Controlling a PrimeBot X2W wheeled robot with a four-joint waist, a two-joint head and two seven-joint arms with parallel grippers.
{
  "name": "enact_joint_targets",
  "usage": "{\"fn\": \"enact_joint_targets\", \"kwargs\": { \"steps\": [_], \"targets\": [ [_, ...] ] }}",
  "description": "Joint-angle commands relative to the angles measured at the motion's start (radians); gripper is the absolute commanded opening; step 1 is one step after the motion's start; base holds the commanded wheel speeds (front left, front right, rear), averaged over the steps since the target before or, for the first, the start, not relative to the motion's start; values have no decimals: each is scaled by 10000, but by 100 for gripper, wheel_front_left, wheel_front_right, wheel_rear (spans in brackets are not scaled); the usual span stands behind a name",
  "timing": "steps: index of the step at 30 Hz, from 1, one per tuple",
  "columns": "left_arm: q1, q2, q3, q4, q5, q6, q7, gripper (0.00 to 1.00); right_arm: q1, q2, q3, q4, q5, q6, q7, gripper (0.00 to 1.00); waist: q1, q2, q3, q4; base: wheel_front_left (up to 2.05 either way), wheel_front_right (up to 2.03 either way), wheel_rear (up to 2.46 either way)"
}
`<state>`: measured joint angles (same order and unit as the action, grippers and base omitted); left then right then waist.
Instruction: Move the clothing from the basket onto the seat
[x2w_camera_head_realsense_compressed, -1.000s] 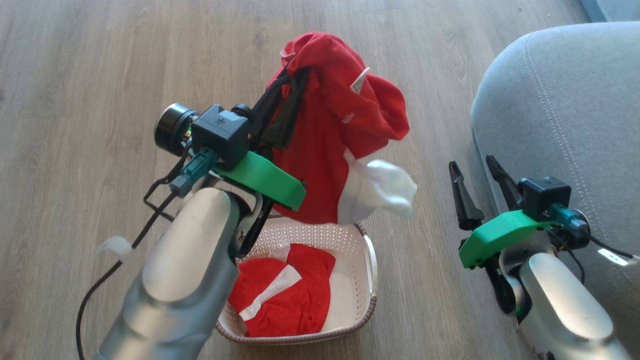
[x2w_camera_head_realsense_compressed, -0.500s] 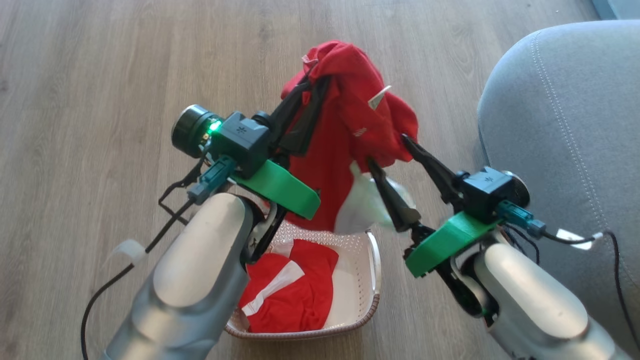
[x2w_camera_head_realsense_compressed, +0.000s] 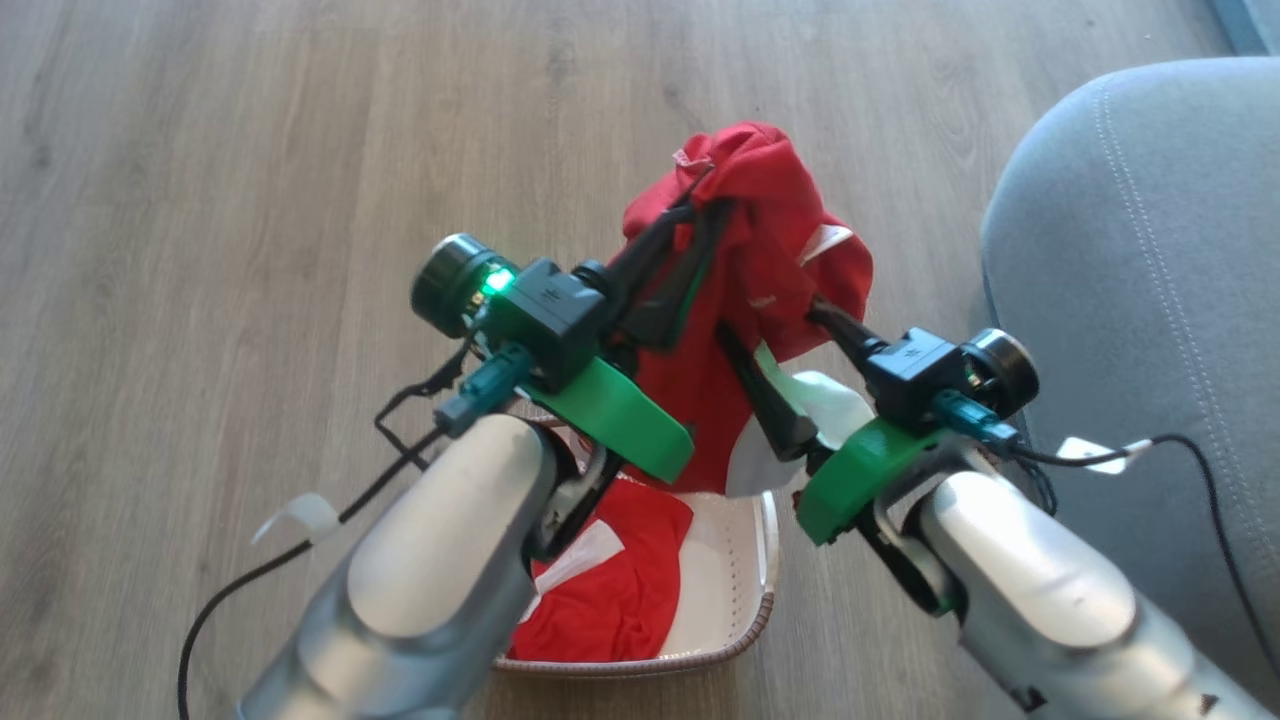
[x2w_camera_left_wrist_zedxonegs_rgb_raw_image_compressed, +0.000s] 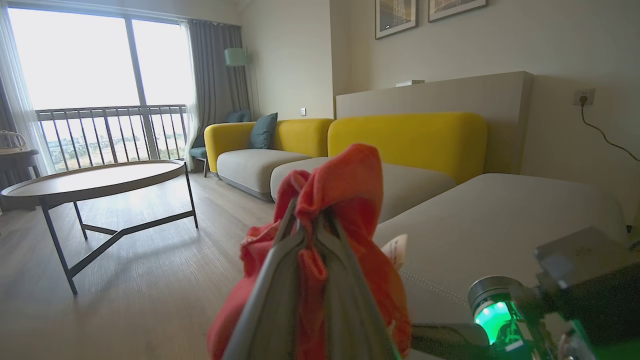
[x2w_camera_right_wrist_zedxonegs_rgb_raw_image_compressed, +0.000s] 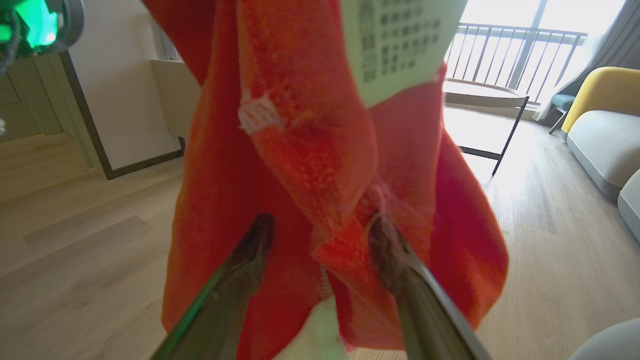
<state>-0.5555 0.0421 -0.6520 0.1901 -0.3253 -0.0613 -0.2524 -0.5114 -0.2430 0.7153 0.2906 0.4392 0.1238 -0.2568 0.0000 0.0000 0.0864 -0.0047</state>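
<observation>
The left gripper (x2w_camera_head_realsense_compressed: 708, 205) has its jaws clamped on a red garment (x2w_camera_head_realsense_compressed: 770, 250), which hangs from them above the basket (x2w_camera_head_realsense_compressed: 765, 560). The right gripper (x2w_camera_head_realsense_compressed: 768, 322) has its jaws wide apart, with a fold of the garment between them.

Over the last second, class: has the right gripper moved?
Yes. The right gripper has swung leftward, away from the seat edge and toward the basket, and now straddles the hanging red garment, jaws open.

My head camera looks down from above and behind the left gripper (x2w_camera_head_realsense_compressed: 708, 205) and right gripper (x2w_camera_head_realsense_compressed: 765, 318); each wrist camera sights along its own, hard against the red garment (x2w_camera_head_realsense_compressed: 770, 250) all three views share.
</observation>
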Motion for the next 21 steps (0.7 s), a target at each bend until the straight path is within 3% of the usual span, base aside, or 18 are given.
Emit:
{"fn": "enact_joint_targets", "kwargs": {
  "steps": [1,6,13,14,15,16,21],
  "targets": [
    [-560,81,178,-446,-106,50,-93,0,-308,271,152,32,-60,69,-49,100,0,0,-5,93,0,0,0],
    [-634,81,-340,-517,-362,113,-93,0,-723,719,833,1441,177,69,-49,100,0,0,-30,321,0,0,0],
    [-687,81,-723,-506,-578,182,-93,0,-1166,1071,1271,2056,617,69,-49,100,0,0,39,498,0,0,0],
    [-684,81,-756,-509,-611,191,-93,0,-1187,1084,1302,2086,710,69,-49,69,0,0,54,513,0,0,0],
    [-676,81,-778,-500,-628,198,-93,0,-1205,1086,1305,2097,798,69,-49,13,0,0,69,519,0,0,0],
    [-671,81,-789,-476,-635,202,-93,0,-1225,1069,1310,2088,843,69,-49,0,0,0,83,521,0,0,0],
    [-593,81,-632,-265,-617,211,-93,0,-1153,892,1132,1879,1040,69,-49,0,0,0,144,400,0,0,0]
  ]
}}
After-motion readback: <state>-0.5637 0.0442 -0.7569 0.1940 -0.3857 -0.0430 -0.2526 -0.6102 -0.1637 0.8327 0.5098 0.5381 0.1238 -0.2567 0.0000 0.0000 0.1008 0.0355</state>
